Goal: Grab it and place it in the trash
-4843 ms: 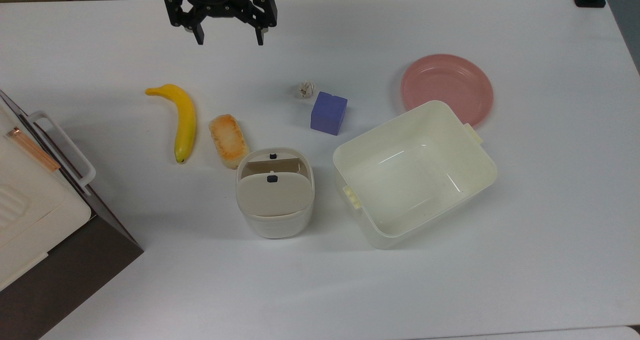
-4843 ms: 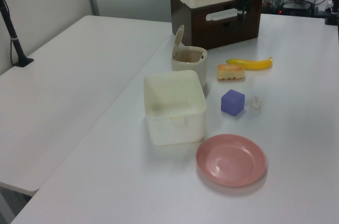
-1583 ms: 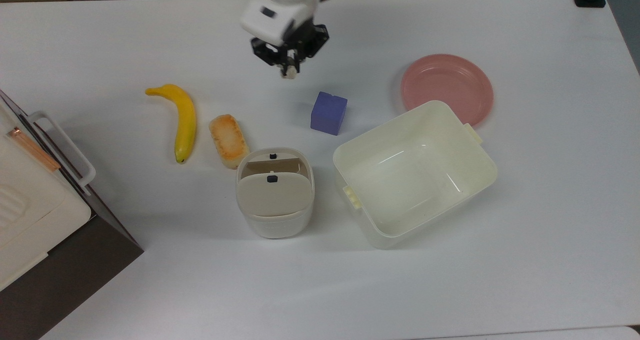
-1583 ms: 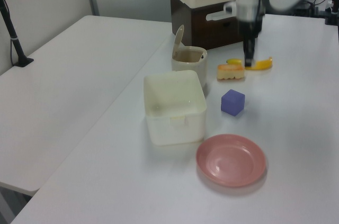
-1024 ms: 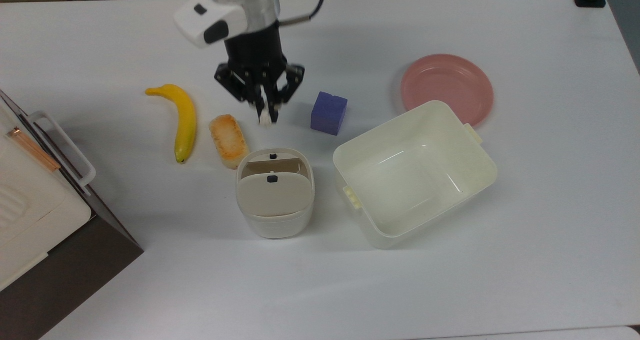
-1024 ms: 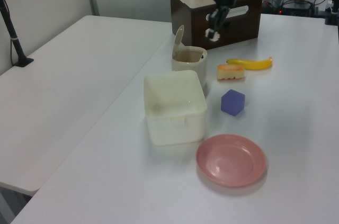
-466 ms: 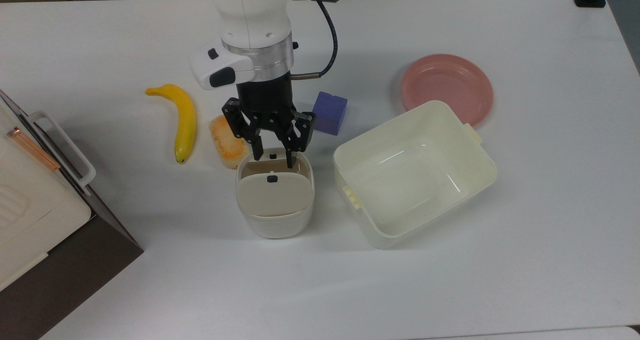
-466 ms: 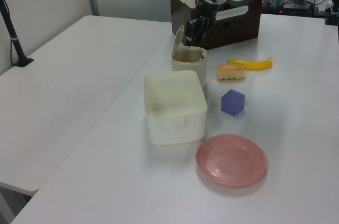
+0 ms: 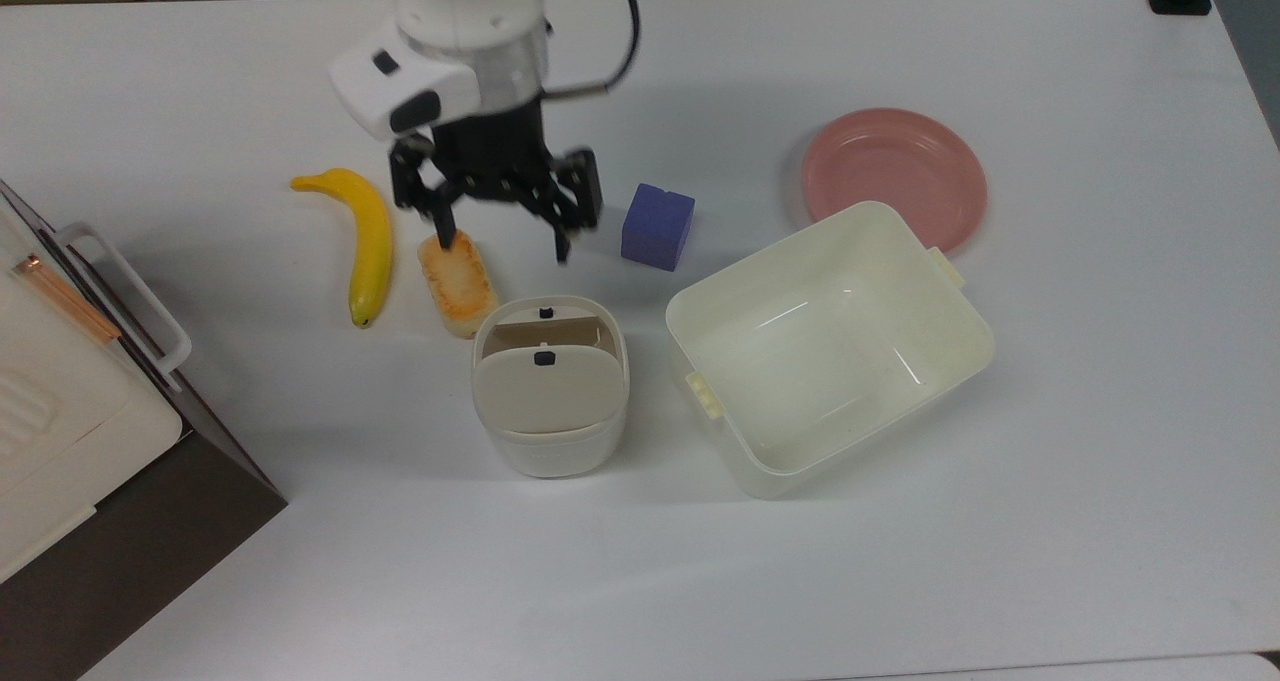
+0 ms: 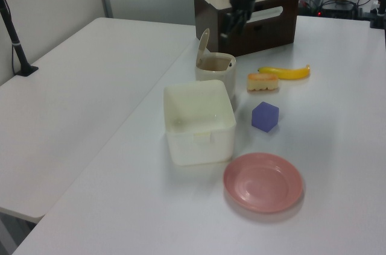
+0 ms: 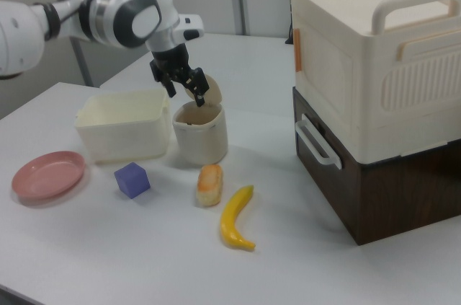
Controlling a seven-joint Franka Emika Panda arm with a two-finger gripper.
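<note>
Spread, empty tool (image 9: 500, 243) above unlabelled trash bin (image 9: 550, 386).

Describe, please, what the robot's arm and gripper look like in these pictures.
The arm is glossy white with rounded links and dark grey joint caps. A silver ring joins its white wrist to a black gripper with two thin black fingers. A black cable loops beside the wrist.

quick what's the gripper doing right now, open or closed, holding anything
Gripper: open, fingers spread, holding nothing, raised above the table near the trash bin.
</note>
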